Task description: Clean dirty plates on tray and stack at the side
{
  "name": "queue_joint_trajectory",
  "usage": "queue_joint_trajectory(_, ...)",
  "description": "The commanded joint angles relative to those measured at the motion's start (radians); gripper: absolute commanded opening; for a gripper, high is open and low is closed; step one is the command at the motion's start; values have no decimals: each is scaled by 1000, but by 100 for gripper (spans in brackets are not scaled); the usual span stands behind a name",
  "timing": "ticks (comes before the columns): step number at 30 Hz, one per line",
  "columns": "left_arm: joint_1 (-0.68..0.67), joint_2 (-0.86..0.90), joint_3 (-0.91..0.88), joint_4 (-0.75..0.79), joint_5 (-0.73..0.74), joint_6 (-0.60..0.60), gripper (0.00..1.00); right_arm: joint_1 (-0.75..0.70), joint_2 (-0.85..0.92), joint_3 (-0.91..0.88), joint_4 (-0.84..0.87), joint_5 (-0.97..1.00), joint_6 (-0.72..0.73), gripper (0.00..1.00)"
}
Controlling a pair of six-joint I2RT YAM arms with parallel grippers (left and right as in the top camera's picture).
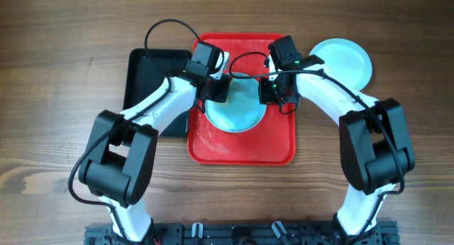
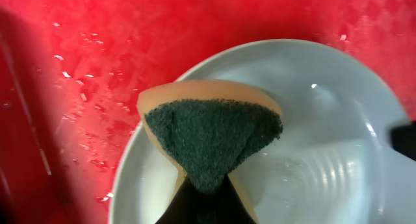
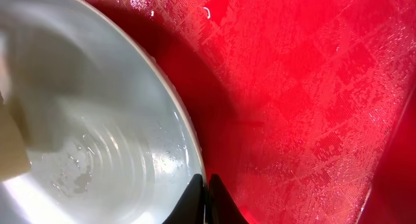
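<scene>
Now | red tray [image 1: 241,149] mid-desk, nr far edge | aqua plate [image 1: 237,111] lies wet in it | L gripper [image 1: 215,90] clamped on scouring sponge [image 2: 211,136], over plate's left part | R gripper [image 3: 206,197] nipped on plate's right rim | 2nd plate [image 1: 345,60] on desk just off tray's far-right corner | black tray [image 1: 145,74] at tray's left.

left arm: yours comes in from the lower left, elbow kicked out wide, forearm angled up and to the right
left gripper [image 1: 216,89]: pointing down, fingers clamped on the sponge [image 2: 211,136]
right arm: pretty much the mirror, elbow out right, forearm slanting up-left
right gripper [image 1: 272,94]: tips almost together, pinching the plate [image 3: 97,87] rim
spacing: grippers near each other, not touching
</scene>
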Motion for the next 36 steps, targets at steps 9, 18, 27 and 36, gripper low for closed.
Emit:
queue_joint_trajectory(9,78,138,3,3,34,-3,4,5,-24,-9,9,-10,16,4)
queue_joint_trajectory(18,56,140,3,51,348,-86,6,5,-24,-9,16,-47,15,4)
queue_joint_trajectory(27,31,131,3,26,598,-104,4,5,-24,-9,16,-47,14,4)
queue_joint_trajectory(36,75,-117,23,-166,312,-101,4,5,-24,-9,16,-47,8,4)
